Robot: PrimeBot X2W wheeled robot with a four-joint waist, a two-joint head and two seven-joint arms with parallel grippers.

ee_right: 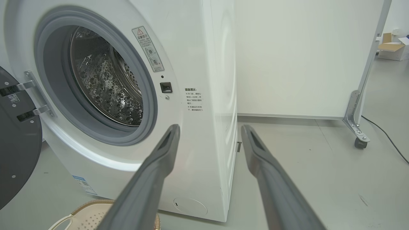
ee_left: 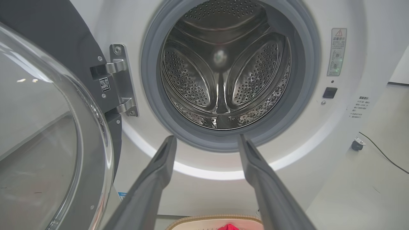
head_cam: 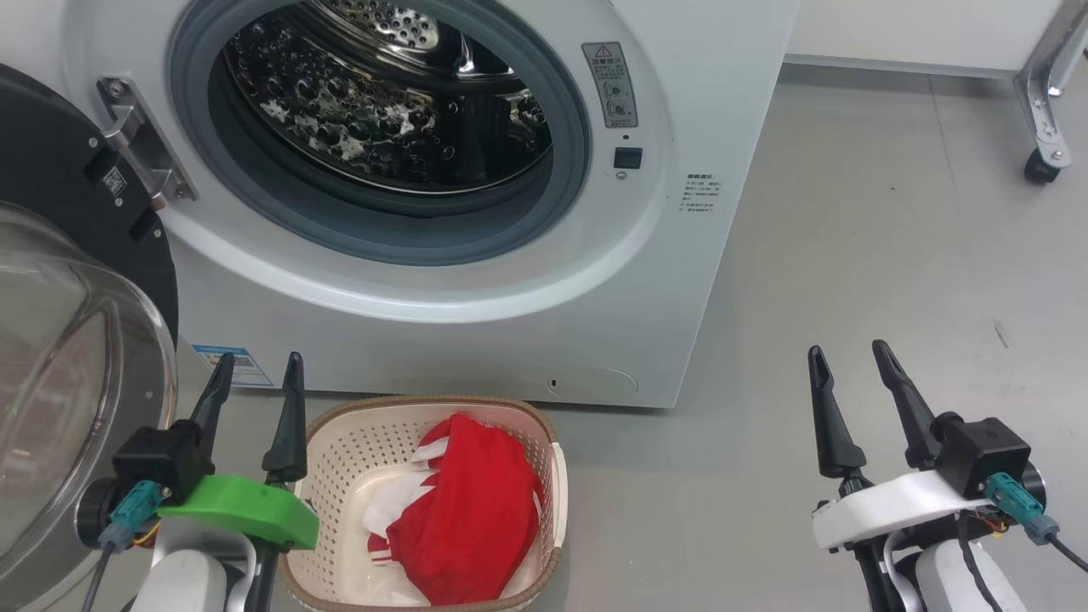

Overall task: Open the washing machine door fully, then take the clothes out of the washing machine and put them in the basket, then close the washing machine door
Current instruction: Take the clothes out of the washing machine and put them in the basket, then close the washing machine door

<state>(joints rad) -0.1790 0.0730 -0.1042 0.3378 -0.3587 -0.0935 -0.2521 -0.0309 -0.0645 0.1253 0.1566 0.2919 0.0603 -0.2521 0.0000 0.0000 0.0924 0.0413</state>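
Red soft jerseys with white trim (head_cam: 463,501) lie in the cream perforated basket (head_cam: 425,402) on the floor (head_cam: 850,255) before the white front-loading washing machine (head_cam: 476,340). Its glossy black glass-centred door (head_cam: 51,357), open leftward, looks stiff and heavy: push at the rim. Left gripper (head_cam: 259,361) and right gripper (head_cam: 847,348): fingers spread, empty.

The box-shaped washing machine (head_cam: 476,331) is white, with a grey rubber ring (head_cam: 561,195) and a silvery, hole-dotted steel drum (head_cam: 382,110). At left, its round door (head_cam: 51,170) is glossy black around clear glass. The near perforated plastic basket (head_cam: 340,459) is cream with a brown woven-look rim; its fabric garments (head_cam: 476,510) are bright red, white-striped.
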